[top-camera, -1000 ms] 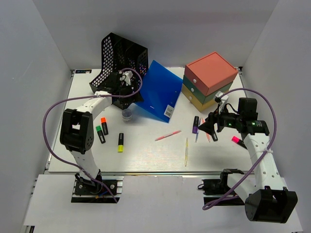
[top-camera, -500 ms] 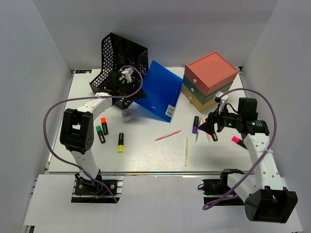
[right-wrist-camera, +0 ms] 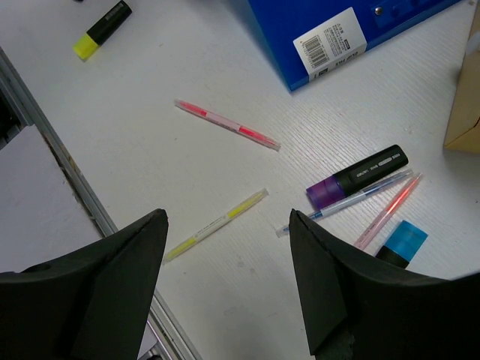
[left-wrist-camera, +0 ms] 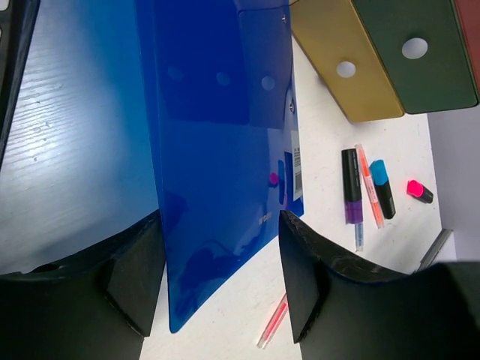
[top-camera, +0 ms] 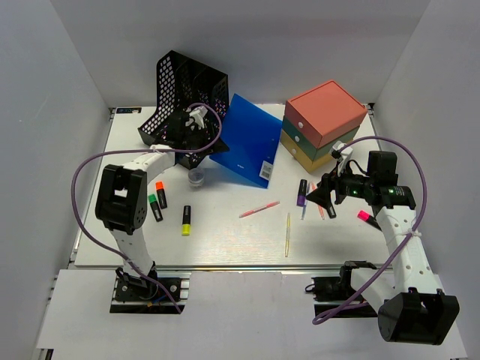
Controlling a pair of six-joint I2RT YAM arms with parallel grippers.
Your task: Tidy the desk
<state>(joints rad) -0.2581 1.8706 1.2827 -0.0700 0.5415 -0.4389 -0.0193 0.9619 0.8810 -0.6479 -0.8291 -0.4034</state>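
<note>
Well, my left gripper point(left-wrist-camera: 220, 217) has its fingers point(left-wrist-camera: 135, 277) spread wide, with the blue folder point(left-wrist-camera: 217, 112) showing between them; I cannot tell whether they touch it. My right gripper point(right-wrist-camera: 227, 217) hangs open and empty above a yellow pen point(right-wrist-camera: 217, 223) on the white desk point(top-camera: 225, 240), which lies under both arms. Since a second ago my left wrist has edged toward the right; my right arm has not moved.

Barcode label point(right-wrist-camera: 330, 39) on blue folder point(right-wrist-camera: 281, 19), digits unreadable, purple marker point(right-wrist-camera: 358, 175) lettering too small
</note>
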